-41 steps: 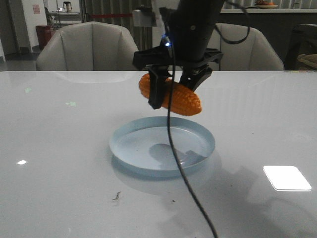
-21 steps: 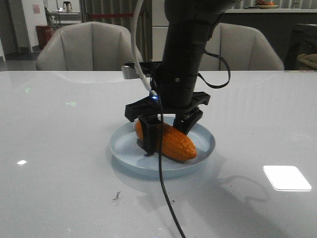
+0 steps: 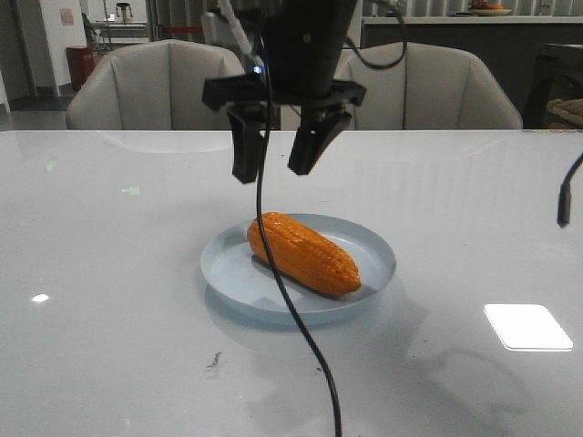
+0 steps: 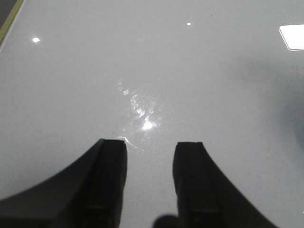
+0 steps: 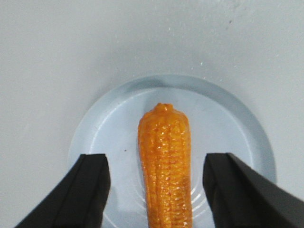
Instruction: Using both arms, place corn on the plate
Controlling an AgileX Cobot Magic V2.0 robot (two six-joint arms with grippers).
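The orange corn (image 3: 305, 253) lies on its side on the pale blue plate (image 3: 373, 250) at the middle of the white table. My right gripper (image 3: 272, 170) hangs open and empty well above the corn's far end, touching nothing. In the right wrist view the corn (image 5: 166, 161) lies lengthwise on the plate (image 5: 109, 133), below the gap of the widely spread gripper (image 5: 156, 159). My left gripper (image 4: 149, 147) is open and empty over bare table; the corn and plate do not show in that view.
A black cable (image 3: 305, 337) hangs from the right arm down across the plate's front. Two beige chairs (image 3: 164, 86) (image 3: 446, 82) stand behind the table. A dark thin part (image 3: 565, 196) shows at the right edge.
My right gripper lowered the corn onto the plate, let go of it, and has risen open above it. The corn now rests on the plate.
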